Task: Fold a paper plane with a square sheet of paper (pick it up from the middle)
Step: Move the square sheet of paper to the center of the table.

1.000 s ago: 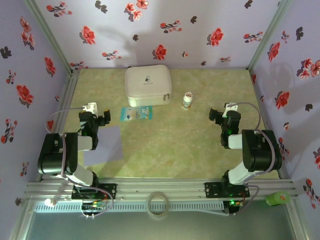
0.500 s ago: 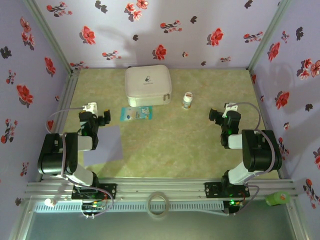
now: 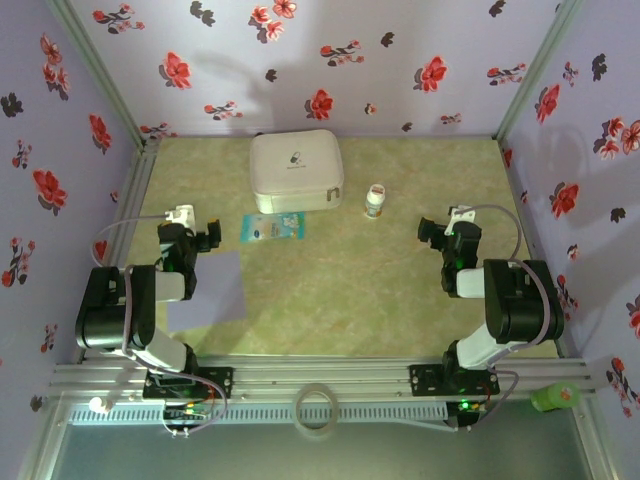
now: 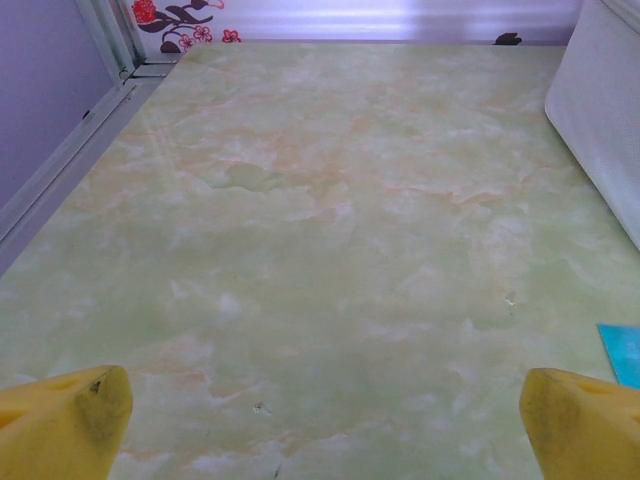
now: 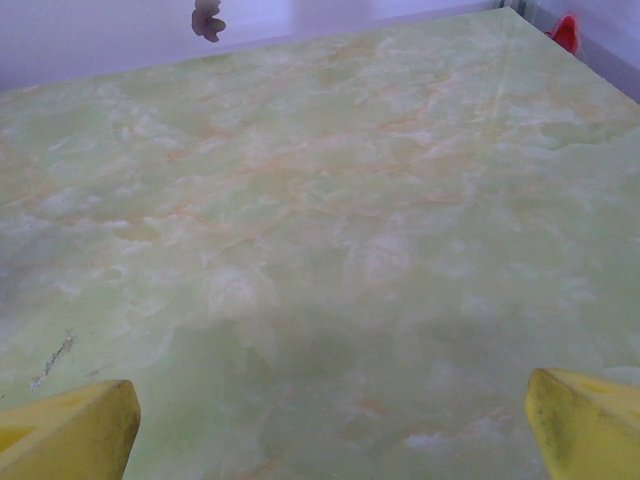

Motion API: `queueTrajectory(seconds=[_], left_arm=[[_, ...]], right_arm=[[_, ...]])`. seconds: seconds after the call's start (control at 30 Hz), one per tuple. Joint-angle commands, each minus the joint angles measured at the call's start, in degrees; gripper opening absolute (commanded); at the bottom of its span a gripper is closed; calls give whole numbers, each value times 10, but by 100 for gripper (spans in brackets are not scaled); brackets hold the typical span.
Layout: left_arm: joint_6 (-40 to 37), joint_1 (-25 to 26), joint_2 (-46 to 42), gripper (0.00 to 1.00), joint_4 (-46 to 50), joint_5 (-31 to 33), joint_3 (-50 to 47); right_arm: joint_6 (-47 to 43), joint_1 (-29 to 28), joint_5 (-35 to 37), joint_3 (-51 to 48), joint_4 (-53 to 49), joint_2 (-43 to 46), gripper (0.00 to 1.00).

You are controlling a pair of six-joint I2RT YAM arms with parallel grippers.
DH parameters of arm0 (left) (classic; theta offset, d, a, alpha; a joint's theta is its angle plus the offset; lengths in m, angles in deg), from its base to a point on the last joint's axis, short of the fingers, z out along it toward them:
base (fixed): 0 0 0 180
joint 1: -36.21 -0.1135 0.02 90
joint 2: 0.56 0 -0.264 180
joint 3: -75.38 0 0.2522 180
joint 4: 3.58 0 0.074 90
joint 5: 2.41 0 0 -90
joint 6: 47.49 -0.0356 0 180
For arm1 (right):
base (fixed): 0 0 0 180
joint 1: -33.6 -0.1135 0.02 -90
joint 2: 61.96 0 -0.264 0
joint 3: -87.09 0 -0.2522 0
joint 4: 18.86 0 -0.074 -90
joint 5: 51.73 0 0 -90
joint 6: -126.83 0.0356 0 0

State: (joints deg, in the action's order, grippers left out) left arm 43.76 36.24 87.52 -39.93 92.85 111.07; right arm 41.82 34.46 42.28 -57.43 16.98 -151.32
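Both gaping wide, gripping nothing: left tool [image 3: 200,237], right tool [image 3: 437,231]. Just in front of left tool, sheet [image 3: 212,287] lying flat; aiming for middle, not edge, advisable.

A white zip case [image 3: 296,171] sits at the back of the green marbled table [image 3: 340,290]. A teal-and-white packet [image 3: 273,227] lies just in front of it, and a small bottle [image 3: 375,201] stands near its right corner.
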Motion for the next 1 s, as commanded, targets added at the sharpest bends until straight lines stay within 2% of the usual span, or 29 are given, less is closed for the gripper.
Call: queueTrajectory(seconds=[0.0,0.17,0.3,0.37,0.47,0.57,0.67,0.73,0.8,0.87,0.97], left_arm=[[-16,2,2,100,-11,-9,2],[-20,7,-5,100,-35,-7,-12],[-4,3,-65,100,10,14,-15],[2,0,-101,100,58,14,-9],[53,-4,-154,100,149,47,12],[114,-5,-216,100,210,71,23],[210,-6,-278,100,260,57,23],[234,-7,-311,100,291,23,22],[288,-11,-336,100,327,-3,22],[334,-15,-345,100,358,-63,26],[362,-13,-328,97,436,-154,56]], right_arm=[[-3,-1,-7,9,4,1,99],[-15,-11,0,8,-5,12,99],[-21,-15,0,-1,2,29,99],[-12,-14,8,14,-52,60,99],[16,-13,34,61,-200,110,99],[49,-13,75,90,-293,149,99],[100,-13,118,137,-421,183,99],[165,-12,123,174,-504,199,99],[233,-6,78,212,-588,211,99],[253,2,-53,207,-583,218,99],[291,2,-238,190,-528,217,99]])
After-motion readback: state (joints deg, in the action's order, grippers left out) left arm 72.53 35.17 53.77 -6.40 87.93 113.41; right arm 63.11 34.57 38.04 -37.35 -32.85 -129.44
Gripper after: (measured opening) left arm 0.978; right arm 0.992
